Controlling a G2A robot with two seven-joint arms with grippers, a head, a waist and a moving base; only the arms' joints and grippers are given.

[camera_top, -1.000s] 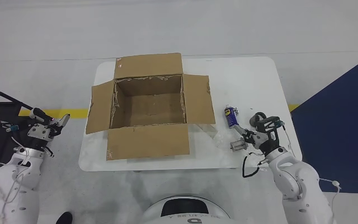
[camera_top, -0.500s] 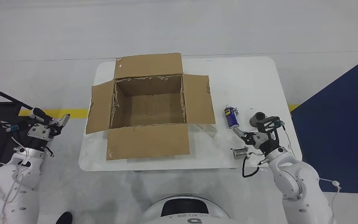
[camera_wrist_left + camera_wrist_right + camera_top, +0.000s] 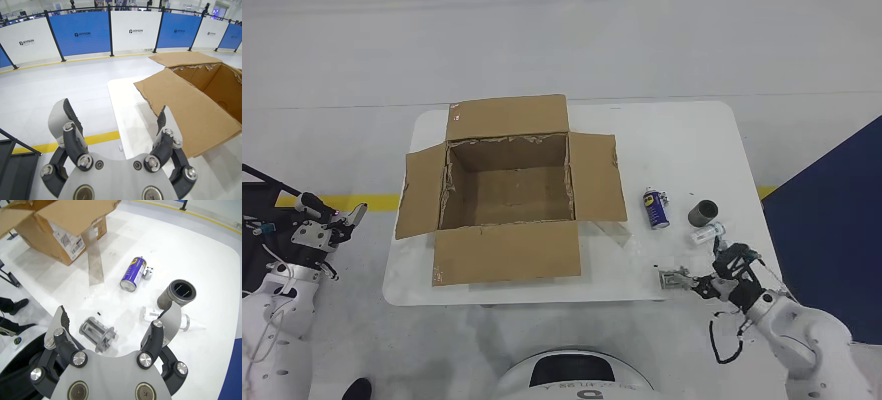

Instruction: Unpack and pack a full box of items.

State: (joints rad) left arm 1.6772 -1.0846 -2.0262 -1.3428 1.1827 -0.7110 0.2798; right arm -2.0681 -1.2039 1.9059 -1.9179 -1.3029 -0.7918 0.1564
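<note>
While L claw (image 3: 115,105), R claw (image 3: 117,306) agape, empty: 1 box (image 3: 507,252), 1 can (image 3: 133,274), 1 tube (image 3: 151,314), 2 cyls (image 3: 166,298) (image 3: 94,331).

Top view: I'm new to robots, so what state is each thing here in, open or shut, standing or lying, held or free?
Cardboard box: open, flaps spread, empty.
Spray can: lying on its side, free.
Metal cylinder: on the table, free.
Clear tube: lying on its side, free.
Ribbed metal part: lying near the table edge, free.
Left tool: open, empty.
Right tool: open, empty.
</note>
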